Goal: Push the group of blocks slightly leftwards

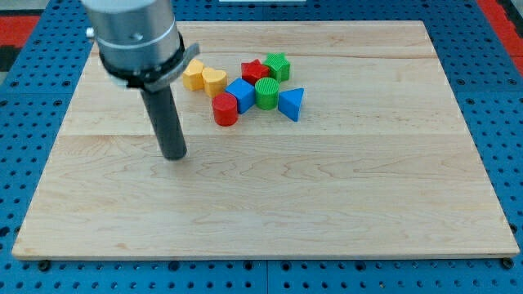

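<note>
Eight blocks cluster at twelve o'clock on the bench [368, 204]: yellow hexagon [194, 74], yellow heart [214, 80], red cylinder [225, 109], blue cube [241, 95], red star [255, 71], green star [277, 65], green cylinder [267, 92], blue triangle [292, 103]. The rod's tip [173, 155] stands at their eight o'clock, apart; it has no jaws. The leftward push appears unstarted, since the tip must first reach their three o'clock side.

Pale wood-grain counter [327, 212] on blue perforated base [16, 122], dark rod with my tip [174, 156], yellow hexagon block [194, 74], yellow heart block [214, 81], red cylinder [225, 109], blue cube [241, 95], red star [255, 71], green star [278, 65], green cylinder [267, 92], blue triangle [292, 103]
</note>
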`<state>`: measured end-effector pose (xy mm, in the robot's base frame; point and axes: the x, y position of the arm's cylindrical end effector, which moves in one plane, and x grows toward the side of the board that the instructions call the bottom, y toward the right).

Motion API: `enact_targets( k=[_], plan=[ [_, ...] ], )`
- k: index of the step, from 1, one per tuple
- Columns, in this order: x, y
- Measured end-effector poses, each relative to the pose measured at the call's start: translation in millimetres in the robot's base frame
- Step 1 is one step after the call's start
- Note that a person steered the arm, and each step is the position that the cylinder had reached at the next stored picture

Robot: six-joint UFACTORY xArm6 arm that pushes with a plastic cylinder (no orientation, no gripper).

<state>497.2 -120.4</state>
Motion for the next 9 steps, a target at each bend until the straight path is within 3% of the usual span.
enact_targets(
  k=[1,3,5,6,9],
  plan=[
    [56.7,0.3],
    [66.3,124.0],
    [-15.8,234.8],
    [-54.5,258.6],
    [-124.0,242.3]
  ],
)
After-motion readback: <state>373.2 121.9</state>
